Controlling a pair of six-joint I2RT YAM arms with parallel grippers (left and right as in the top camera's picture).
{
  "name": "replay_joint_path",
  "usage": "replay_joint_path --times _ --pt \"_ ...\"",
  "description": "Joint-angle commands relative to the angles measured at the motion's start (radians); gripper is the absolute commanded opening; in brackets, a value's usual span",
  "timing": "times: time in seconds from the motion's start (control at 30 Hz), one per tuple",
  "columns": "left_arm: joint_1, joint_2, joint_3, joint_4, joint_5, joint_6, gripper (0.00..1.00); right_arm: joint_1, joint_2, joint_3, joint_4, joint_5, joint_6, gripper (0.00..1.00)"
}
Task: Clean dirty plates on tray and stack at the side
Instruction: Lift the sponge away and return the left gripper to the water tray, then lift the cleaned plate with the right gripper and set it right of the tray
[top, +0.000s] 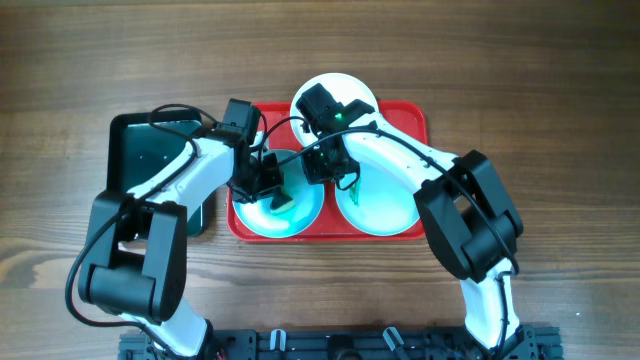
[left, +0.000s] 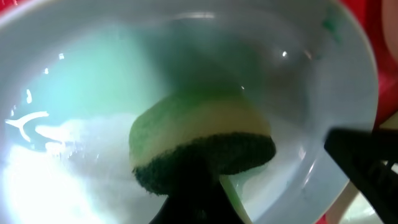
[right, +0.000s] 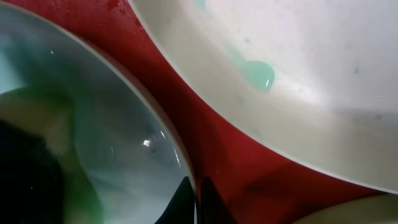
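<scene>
The red tray (top: 412, 118) holds three plates. My left gripper (top: 274, 188) is shut on a yellow-and-green sponge (top: 284, 201) and presses it onto the left turquoise plate (top: 258, 218). In the left wrist view the sponge (left: 202, 140) rests on this wet plate (left: 93, 81). My right gripper (top: 330, 165) is shut on the right rim of that same plate; the right wrist view shows its fingers (right: 196, 199) pinching the rim (right: 124, 118). A second turquoise plate (top: 388, 205) lies at the front right. The white plate (top: 362, 90) lies at the back, with a green smear (right: 258, 73).
A smaller black tray (top: 150, 160) lies to the left of the red tray, under my left arm. Wooden table surrounds both trays. The arm bases stand at the front edge.
</scene>
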Motion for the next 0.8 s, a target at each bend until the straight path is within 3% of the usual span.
replay_joint_path --times 0.0,0.07,0.13,0.23,0.4,0.47,0.57,0.67,0.77 --pt "-0.007 0.020 -0.009 -0.008 -0.282 0.007 0.04 -0.006 0.025 -0.017 -0.002 0.035 0.013 0.04" --pt "-0.006 0.020 -0.009 -0.053 -0.592 -0.077 0.04 -0.006 0.025 -0.017 -0.002 0.035 0.013 0.04" --pt "-0.002 0.020 -0.009 -0.074 -0.703 -0.103 0.04 -0.006 0.025 -0.017 -0.002 0.035 0.013 0.04" --pt "0.014 0.008 -0.002 -0.094 -0.677 -0.103 0.04 -0.006 0.025 -0.017 -0.002 0.035 0.013 0.04" --pt "0.052 -0.149 0.036 -0.143 -0.471 -0.113 0.04 -0.006 0.023 -0.013 -0.002 0.030 0.016 0.04" --pt "0.102 -0.303 0.036 -0.134 -0.388 -0.113 0.04 -0.006 0.018 0.003 -0.002 0.000 0.015 0.04" --pt "0.184 -0.418 0.036 -0.120 -0.383 -0.113 0.04 -0.004 -0.004 0.033 -0.006 -0.010 0.013 0.04" --pt "0.324 -0.469 0.036 -0.119 -0.375 -0.113 0.04 0.008 -0.066 0.074 -0.028 0.035 0.005 0.04" --pt "0.431 -0.451 0.029 -0.119 -0.328 -0.113 0.04 0.039 -0.142 0.112 -0.066 0.214 -0.003 0.04"
